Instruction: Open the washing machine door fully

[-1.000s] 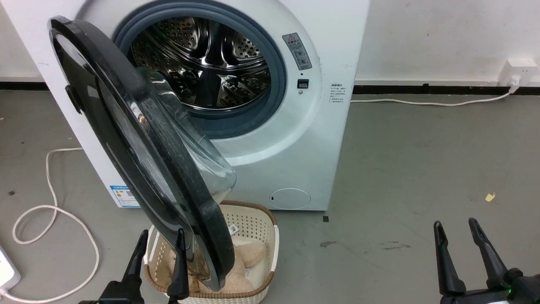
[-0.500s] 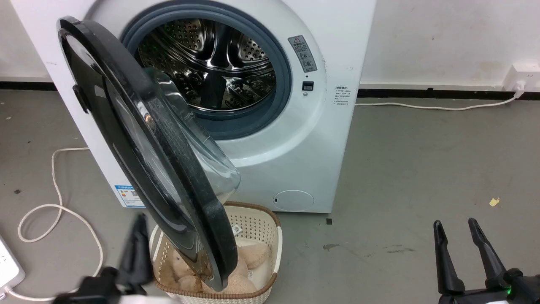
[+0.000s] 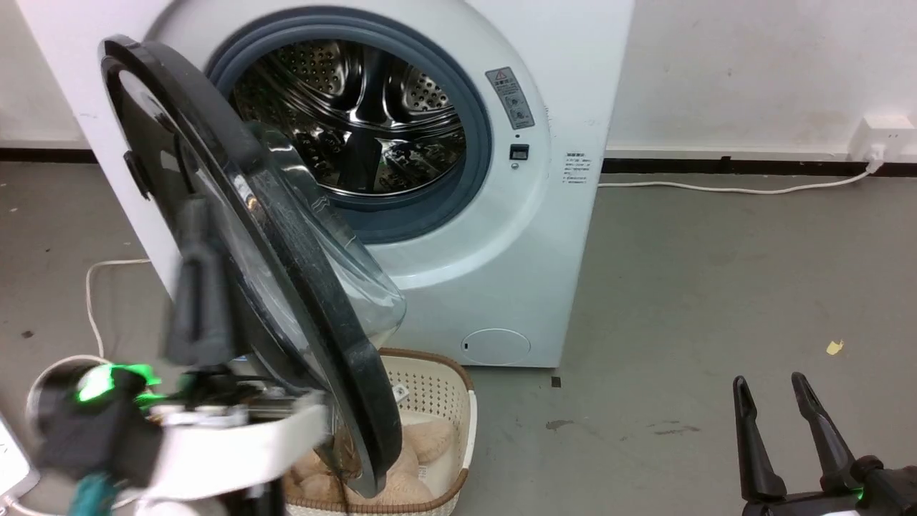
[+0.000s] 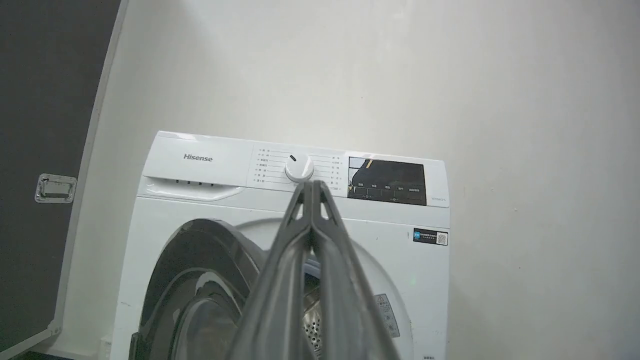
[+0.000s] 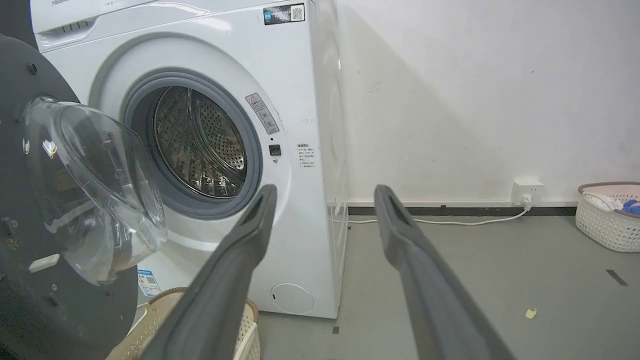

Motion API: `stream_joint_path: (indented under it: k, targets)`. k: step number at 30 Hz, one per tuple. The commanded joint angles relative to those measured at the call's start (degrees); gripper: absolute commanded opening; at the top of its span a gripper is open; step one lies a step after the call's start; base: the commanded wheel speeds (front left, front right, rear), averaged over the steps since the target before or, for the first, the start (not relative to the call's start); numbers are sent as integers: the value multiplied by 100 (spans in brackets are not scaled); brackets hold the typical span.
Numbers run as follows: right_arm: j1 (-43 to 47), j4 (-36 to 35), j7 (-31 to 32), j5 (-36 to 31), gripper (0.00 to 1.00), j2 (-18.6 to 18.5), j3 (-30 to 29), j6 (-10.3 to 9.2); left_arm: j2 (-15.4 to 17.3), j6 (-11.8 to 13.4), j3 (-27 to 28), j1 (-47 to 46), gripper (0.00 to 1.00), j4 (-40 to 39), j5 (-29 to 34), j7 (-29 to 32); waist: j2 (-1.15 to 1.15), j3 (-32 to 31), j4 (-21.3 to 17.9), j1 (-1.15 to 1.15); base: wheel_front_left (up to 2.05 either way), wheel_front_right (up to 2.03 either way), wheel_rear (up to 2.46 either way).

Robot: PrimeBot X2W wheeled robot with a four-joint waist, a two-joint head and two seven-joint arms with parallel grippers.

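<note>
The large round washing machine door (image 3: 276, 247), a glossy black ring around a bulging clear glass bowl, stands swung out from the left side of the big white front-loading washing machine (image 3: 501, 236). It is at a slant to the head camera, at much the same angle as a second ago. Its outer face lies straight behind the left gripper (image 3: 193, 222).

That gripper was low beside the basket half a second ago. It has since risen in front of the door and is smeared by motion, so I cannot tell whether it touches the door. Its fingers, apart a second ago, are now pressed together and hold nothing. In the left wrist view their tips sit just under the white round control dial (image 4: 299, 167). The pale forearm (image 3: 236, 444) now crosses the bottom of the head view.

Below and right of this gripper, under the door's lower rim, sits a cream lattice plastic basket (image 3: 448, 390) with beige plush (image 3: 430, 437) in it.

Well to the right, the right gripper (image 3: 769, 381) stays well above the grey floor with its fingers spread and empty.
</note>
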Motion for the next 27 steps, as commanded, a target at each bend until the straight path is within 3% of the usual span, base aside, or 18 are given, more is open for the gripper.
stream_joint_path:
  k: [1,8,14,20,27]
  targets:
    - [-36,7,-26,19,100,29,-17,5,12,-23,-204,-84,0,-47,93,317,0,-11,-29,0,0,0,0]
    - [-65,32,-26,56,100,32,-58,5,7,-48,-1189,126,0,262,111,1245,0,20,-69,0,0,0,0]
    - [-93,94,-26,91,100,33,-5,5,5,-97,-1943,514,0,1093,-96,1547,0,52,-107,0,0,0,0]
    - [-92,201,-26,133,100,34,104,5,4,238,-1998,428,0,2351,-519,1268,0,113,-90,0,0,0,0]
    - [-79,282,-26,146,100,34,214,5,3,389,-1802,214,0,3146,-689,946,0,148,21,0,0,0,0]
